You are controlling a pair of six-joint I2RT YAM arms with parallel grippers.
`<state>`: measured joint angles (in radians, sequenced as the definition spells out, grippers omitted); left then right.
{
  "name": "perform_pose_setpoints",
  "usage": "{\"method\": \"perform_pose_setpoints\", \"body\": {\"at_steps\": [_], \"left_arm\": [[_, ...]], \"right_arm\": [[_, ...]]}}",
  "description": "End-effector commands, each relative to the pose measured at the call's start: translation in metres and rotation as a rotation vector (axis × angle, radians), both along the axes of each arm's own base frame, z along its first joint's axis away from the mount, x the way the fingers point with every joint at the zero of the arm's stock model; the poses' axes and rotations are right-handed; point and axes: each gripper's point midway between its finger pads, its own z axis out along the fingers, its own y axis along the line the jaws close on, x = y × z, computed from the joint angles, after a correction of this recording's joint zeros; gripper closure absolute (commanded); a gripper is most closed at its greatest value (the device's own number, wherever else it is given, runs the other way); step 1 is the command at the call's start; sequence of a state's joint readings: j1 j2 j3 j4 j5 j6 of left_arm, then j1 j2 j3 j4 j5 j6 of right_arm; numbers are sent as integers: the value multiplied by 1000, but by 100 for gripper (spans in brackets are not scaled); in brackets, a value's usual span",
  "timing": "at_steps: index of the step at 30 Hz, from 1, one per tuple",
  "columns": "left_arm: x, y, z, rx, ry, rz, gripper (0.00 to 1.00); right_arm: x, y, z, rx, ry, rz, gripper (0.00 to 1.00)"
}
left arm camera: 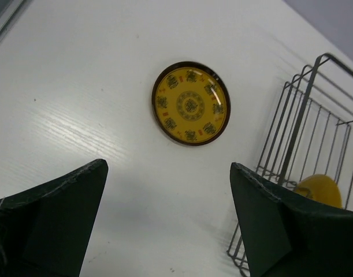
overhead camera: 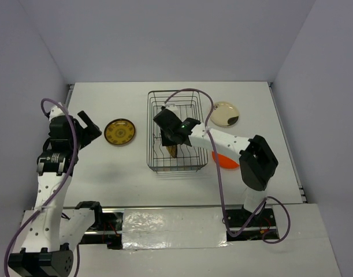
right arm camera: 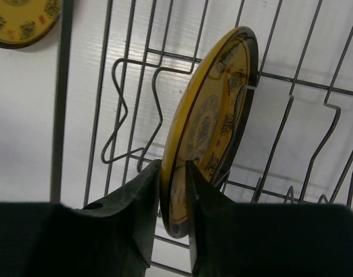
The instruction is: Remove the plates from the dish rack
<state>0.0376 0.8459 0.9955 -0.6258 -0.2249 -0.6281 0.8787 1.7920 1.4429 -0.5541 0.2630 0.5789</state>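
The dish rack (overhead camera: 153, 115) stands mid-table. One brown-yellow patterned plate (right arm camera: 214, 109) stands on edge between its prongs. My right gripper (right arm camera: 173, 173) reaches down into the rack (right arm camera: 60, 98) and is shut on that plate's rim, one finger on each face. In the top view the right gripper (overhead camera: 167, 141) covers most of this plate (overhead camera: 172, 151). A second patterned plate (left arm camera: 190, 104) lies flat on the table left of the rack (left arm camera: 303, 115). My left gripper (left arm camera: 167, 213) hovers open and empty beside it. From above, the left gripper (overhead camera: 89, 128) sits left of that plate (overhead camera: 119, 132).
A cream plate with a dark blotch (overhead camera: 225, 113) lies flat right of the rack at the back. An orange plate (overhead camera: 225, 160) lies right of the rack, partly under my right arm. Tall wire sides surround the right gripper. White walls border the table.
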Motion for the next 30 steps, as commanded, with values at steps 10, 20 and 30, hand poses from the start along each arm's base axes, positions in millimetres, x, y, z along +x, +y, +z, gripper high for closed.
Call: {"method": "perform_pose_setpoints", "body": {"at_steps": [10,20,30], "left_arm": [[-5,-9,-18,25,116,-97,0],[16,-73,118,-254,-127,-325,1],[2,-125,151,-573,-191,-497,0]], "right_arm": [[-3,17,114,180,-199,-18,93],[-50,45,218,167,-352,428,99],[-64,-1,159,-774,-710,574,100]]}}
